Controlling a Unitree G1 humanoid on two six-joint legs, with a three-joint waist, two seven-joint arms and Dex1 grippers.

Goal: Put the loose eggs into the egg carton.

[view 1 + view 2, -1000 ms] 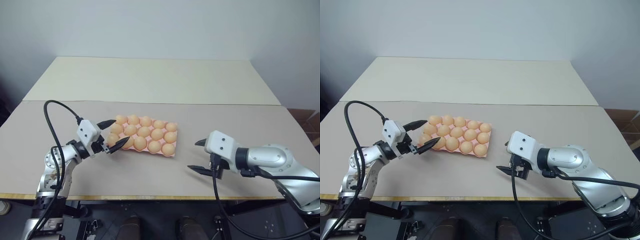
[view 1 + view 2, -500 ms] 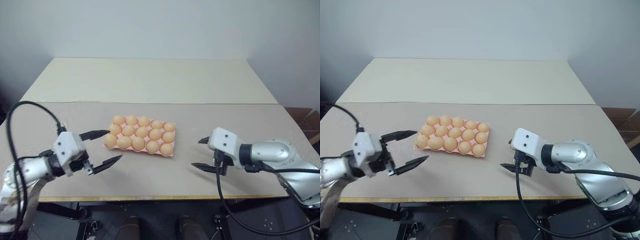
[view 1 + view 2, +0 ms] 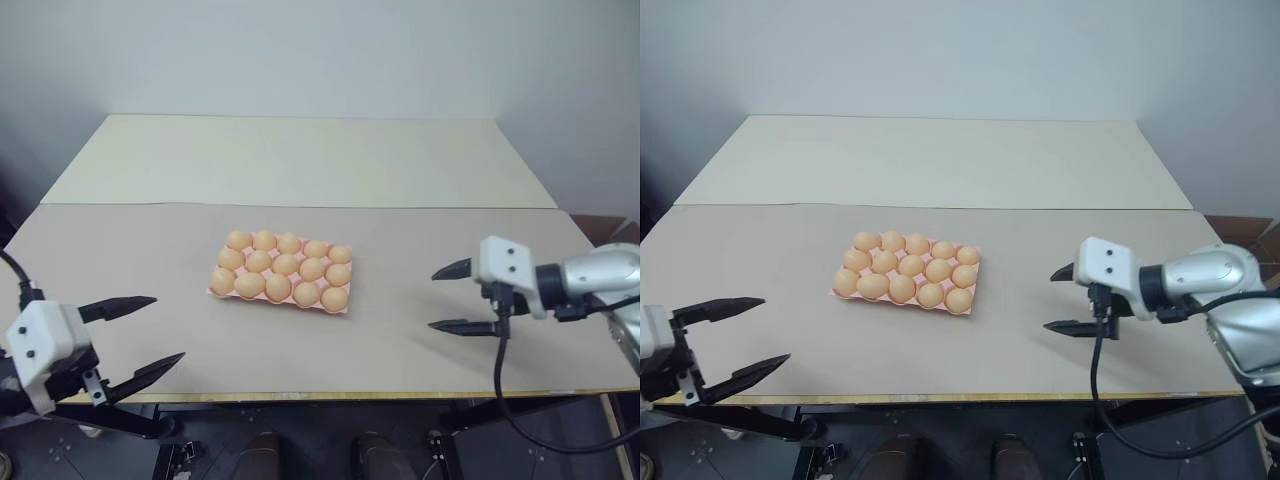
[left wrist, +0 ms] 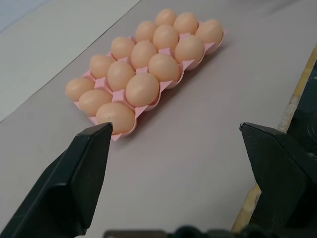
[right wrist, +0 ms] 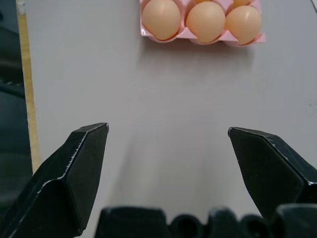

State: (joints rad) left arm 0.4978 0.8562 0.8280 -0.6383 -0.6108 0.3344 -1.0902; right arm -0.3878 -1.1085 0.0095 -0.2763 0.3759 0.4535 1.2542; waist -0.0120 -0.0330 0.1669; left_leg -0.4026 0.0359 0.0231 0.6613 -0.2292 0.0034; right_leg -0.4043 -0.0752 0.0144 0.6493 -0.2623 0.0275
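Egg carton: the pink egg carton is seen lying flat near the middle of the counter, between the two tools.
Eggs: all fifteen cups are filled by the eggs, three rows of five.
Left tool: the left tool is held over the counter's near left corner, fingers spread wide, nothing pinched.
Right tool: the right tool is held well apart from the carton, fingers spread wide, nothing gripped.
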